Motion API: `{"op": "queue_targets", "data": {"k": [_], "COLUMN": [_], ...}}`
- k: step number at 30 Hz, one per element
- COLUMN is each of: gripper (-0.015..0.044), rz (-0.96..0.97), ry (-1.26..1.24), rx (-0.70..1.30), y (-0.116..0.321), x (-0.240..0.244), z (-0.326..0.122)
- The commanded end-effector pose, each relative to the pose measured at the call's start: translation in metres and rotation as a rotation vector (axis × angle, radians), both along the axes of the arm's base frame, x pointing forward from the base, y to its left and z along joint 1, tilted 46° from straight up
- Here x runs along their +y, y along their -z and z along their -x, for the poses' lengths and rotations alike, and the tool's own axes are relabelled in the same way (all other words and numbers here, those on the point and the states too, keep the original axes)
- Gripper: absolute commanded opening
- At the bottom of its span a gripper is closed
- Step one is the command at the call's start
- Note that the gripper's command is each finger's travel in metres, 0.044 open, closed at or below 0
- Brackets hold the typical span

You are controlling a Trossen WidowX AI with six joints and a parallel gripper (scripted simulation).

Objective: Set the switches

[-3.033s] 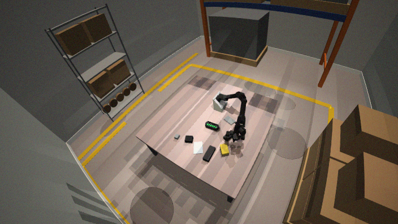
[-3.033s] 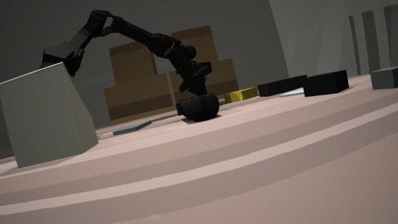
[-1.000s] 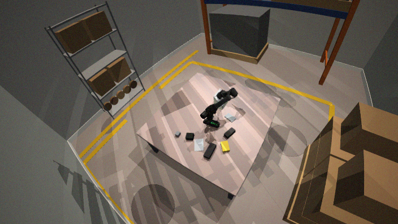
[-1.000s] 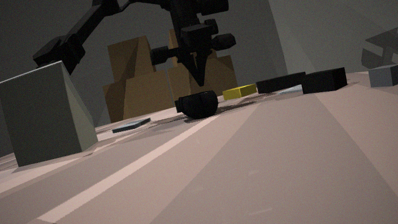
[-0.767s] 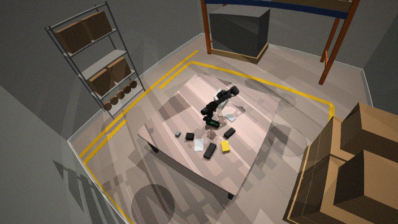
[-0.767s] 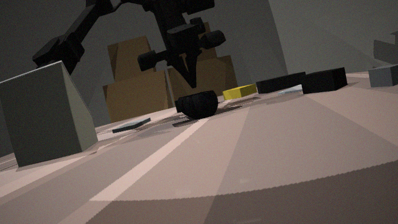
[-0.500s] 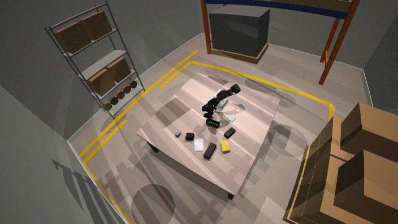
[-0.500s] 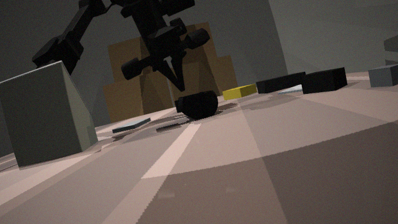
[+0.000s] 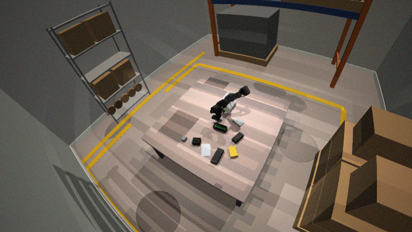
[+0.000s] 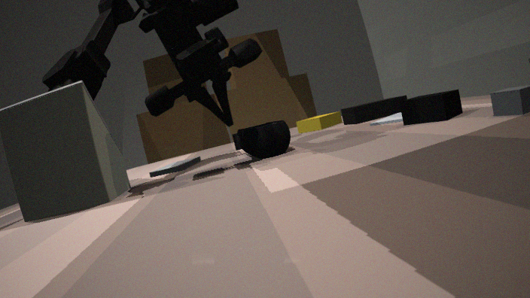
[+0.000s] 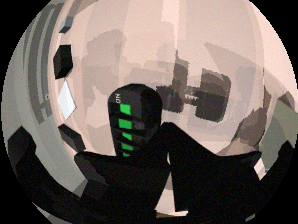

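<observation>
A yellow block (image 9: pixel 233 152) (image 10: pixel 319 123) lies between two black blocks and the table's (image 9: pixel 187 164) near right corner. Beyond the table's far edge, a grey crate (image 9: pixel 243 32) sits on a pallet (image 9: pixel 243 57).

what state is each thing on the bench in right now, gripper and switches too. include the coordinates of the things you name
gripper (image 10: pixel 230 124) (image 11: pixel 166 125): shut, nothing between its fingers
controller unit (image 9: pixel 220 129) (image 10: pixel 264 139) (image 11: pixel 135 112): on the bench, switches facing up, label visible
switches (image 11: pixel 125 123): green showing on those in sight, pressed ends too small to tell
yellow block (image 9: pixel 233 152) (image 10: pixel 319 122): lying flat
</observation>
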State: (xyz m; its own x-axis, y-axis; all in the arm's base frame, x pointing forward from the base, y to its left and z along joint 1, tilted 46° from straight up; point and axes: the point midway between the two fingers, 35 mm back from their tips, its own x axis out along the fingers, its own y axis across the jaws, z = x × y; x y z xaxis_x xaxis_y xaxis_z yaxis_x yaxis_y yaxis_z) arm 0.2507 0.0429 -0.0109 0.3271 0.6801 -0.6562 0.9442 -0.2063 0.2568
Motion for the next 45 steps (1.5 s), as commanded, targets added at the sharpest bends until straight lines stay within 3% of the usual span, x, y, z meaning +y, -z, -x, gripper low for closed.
{"op": "queue_targets", "data": {"k": [1, 25, 45], "gripper": [0.0000, 0.0000, 0.0000], "rz": [0.001, 0.004, 0.018], "ry": [-0.015, -0.258, -0.419], "rx": [0.011, 0.247, 0.403], "y": [-0.002, -0.045, -0.081], "x": [0.000, 0.034, 0.071], "z": [-0.007, -0.089, -0.115]}}
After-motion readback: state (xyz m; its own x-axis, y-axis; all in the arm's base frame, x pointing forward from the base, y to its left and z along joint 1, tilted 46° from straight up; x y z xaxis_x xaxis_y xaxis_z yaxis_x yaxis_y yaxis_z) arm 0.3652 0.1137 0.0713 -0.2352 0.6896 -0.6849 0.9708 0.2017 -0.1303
